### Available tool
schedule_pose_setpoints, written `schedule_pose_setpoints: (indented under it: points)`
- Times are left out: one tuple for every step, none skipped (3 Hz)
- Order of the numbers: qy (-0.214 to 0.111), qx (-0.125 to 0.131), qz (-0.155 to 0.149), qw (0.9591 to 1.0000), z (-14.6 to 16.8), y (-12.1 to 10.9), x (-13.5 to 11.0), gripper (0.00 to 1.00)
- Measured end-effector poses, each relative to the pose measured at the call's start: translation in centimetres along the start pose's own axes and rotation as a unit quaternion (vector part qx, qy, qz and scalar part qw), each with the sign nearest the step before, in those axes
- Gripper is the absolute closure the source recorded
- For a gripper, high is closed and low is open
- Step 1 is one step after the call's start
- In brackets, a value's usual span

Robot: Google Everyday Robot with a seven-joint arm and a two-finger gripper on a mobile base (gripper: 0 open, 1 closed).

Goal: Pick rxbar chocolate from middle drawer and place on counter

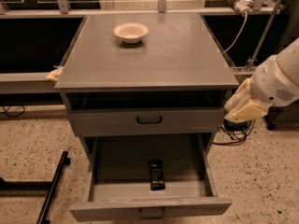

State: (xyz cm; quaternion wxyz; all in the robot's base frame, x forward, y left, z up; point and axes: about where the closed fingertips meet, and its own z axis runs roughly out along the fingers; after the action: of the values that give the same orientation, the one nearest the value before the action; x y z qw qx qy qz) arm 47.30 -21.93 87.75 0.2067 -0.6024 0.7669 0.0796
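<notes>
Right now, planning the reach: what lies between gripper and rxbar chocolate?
Camera view: the gripper hangs right of the cabinet; the middle drawer's right wall, then bare drawer floor, lie between it and the rxbar chocolate.

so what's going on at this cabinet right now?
The robot's gripper hangs to the right of the shut grey upper drawer, touching nothing. The slim black-wrapped rxbar chocolate lies untouched in the open grey middle drawer. A round cream bowl sits on the flat matte grey counter.

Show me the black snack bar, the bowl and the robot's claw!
Slim black-wrapped rxbar chocolate [157, 174]: camera view, wrapper's middle.
Round cream bowl [131, 31]: camera view, bare inside.
Robot's claw [246, 110]: camera view, right of grey counter [177, 59], pale tip.
</notes>
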Motion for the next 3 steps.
schedule_pose_setpoints:
  points:
    - [-0.053,-0.024,0.029,0.9979,3.76,-0.21,1.76,0.88]
    - [-0.062,-0.030,0.034,0.9971,4.30,-0.22,1.87,1.00]
    - [-0.062,-0.030,0.034,0.9971,4.30,-0.22,1.87,1.00]
